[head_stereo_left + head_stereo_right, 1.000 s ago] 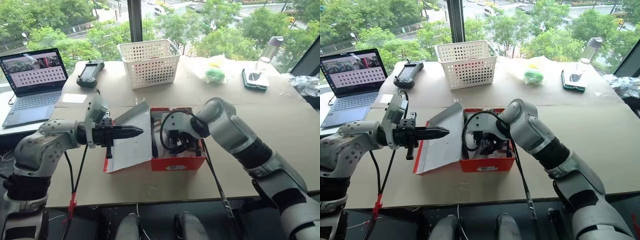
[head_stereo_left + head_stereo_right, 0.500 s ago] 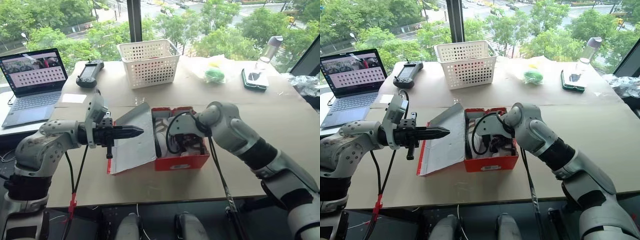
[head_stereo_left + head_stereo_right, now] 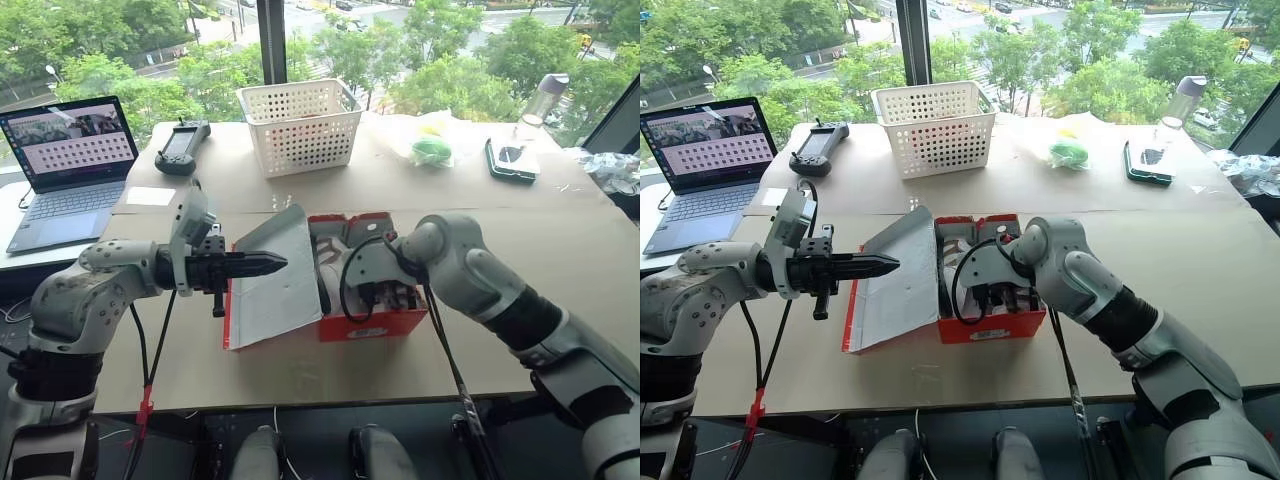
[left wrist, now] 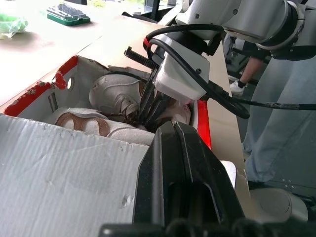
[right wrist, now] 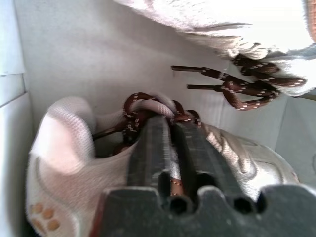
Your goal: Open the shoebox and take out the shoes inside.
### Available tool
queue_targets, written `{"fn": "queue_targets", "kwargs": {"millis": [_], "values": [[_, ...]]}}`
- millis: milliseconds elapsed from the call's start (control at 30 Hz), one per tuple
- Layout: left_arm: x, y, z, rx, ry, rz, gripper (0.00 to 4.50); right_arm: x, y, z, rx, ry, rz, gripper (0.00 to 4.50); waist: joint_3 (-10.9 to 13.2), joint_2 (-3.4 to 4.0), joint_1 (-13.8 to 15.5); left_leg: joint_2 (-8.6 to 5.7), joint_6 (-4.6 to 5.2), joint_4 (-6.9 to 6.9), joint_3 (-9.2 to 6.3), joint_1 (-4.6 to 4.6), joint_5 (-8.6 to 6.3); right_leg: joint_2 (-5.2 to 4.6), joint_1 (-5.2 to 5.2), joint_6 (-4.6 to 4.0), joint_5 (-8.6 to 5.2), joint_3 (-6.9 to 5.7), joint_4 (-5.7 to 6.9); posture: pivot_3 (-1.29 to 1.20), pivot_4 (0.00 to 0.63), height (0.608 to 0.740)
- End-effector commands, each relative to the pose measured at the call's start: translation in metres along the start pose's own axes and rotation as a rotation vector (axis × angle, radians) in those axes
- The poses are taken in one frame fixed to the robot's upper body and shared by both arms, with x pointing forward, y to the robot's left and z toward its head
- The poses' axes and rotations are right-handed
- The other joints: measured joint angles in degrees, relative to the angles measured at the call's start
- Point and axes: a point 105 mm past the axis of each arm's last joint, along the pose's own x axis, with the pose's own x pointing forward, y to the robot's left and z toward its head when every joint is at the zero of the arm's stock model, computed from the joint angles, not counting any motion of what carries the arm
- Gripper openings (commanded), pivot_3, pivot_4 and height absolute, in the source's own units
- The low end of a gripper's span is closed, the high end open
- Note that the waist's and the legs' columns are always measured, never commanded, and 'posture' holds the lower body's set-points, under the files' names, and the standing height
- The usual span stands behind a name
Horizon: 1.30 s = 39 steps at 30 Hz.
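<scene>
Now both arms at the shoebox (image 3: 372, 325)

Right gripper (image 4: 150, 106) angles down inside, jaws pinched on a shoe (image 5: 74, 163); left gripper (image 3: 262, 265), jaws closed, rests level against the raised lid (image 3: 275, 275).

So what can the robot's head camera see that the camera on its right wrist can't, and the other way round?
The left eye view takes in the open red shoebox, white basket, laptop and left gripper shut beside the lid. The right wrist view shows the right gripper shut on a shoe at its brown laces. Both look inside the box.
</scene>
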Motion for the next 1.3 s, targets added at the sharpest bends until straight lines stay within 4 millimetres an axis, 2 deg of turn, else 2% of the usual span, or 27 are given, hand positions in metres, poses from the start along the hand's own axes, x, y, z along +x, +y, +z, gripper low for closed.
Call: {"fn": "queue_targets", "kwargs": {"millis": [33, 233, 400, 533, 1033, 1167, 1300], "values": [[-0.002, -0.002, 0.011, 0.042, -0.016, -0.001, 0.0, -0.001, -0.001, -0.001, -0.005, 0.012, -0.016, 0.03, 0.0, 0.0, 0.0, 0.0, 0.0, 0.0, 0.0, 0.0, 0.0, 0.0, 0.0, 0.0, 0.0, 0.0, 0.0, 0.0, 0.15, 0.733], [-0.001, -0.001, 0.011, 0.042, -0.016, -0.001, 0.0, -0.011, -0.016, 0.01, 0.048, -0.059, -0.077, 0.03, 0.0, 0.0, -0.2, 0.02, 0.0, 0.0, 0.0, 0.0, 0.0, 0.03, -0.01, 0.04, 0.03, 0.0, 0.03, 0.0, 0.15, 0.733], [0.0, -0.001, 0.012, 0.044, -0.016, -0.002, 0.0, -0.048, -0.046, 0.029, 0.172, -0.218, -0.177, 0.03, 0.0, 0.0, -0.5, 0.04, -0.01, 0.0, -0.01, 0.0, 0.01, 0.06, -0.04, 0.15, 0.11, 0.01, 0.09, 0.0, 0.15, 0.733], [-0.001, -0.001, 0.012, 0.046, -0.014, -0.002, 0.0, -0.072, -0.059, 0.033, 0.241, -0.298, -0.218, 0.03, 0.0, 0.0, -0.3, 0.04, -0.01, 0.0, -0.02, 0.0, 0.01, 0.06, -0.04, 0.15, 0.12, 0.0, 0.08, 0.0, 0.15, 0.733], [-0.001, 0.001, 0.012, 0.049, -0.003, -0.002, 0.0, -0.129, -0.097, 0.022, 0.448, -0.461, -0.402, 0.03, 0.0, 0.01, -0.3, 0.03, -0.01, 0.0, -0.01, -0.01, 0.01, 0.04, -0.05, 0.12, 0.14, 0.01, 0.07, 0.0, 0.15, 0.733], [0.0, 0.001, 0.012, 0.05, -0.001, -0.006, 0.0, -0.147, -0.108, 0.014, 0.492, -0.487, -0.459, 0.03, 0.0, 0.01, -0.3, 0.03, -0.01, -0.01, -0.01, -0.02, 0.0, 0.03, -0.04, 0.07, 0.16, 0.01, 0.05, 0.0, 0.15, 0.733], [0.001, 0.001, 0.012, 0.05, 0.0, -0.008, 0.0, -0.168, -0.122, -0.002, 0.547, -0.493, -0.543, 0.03, 0.0, 0.01, -0.3, 0.02, -0.01, -0.01, 0.0, -0.02, 0.0, 0.02, -0.04, 0.08, 0.16, 0.01, 0.03, 0.0, 0.15, 0.733]]}}
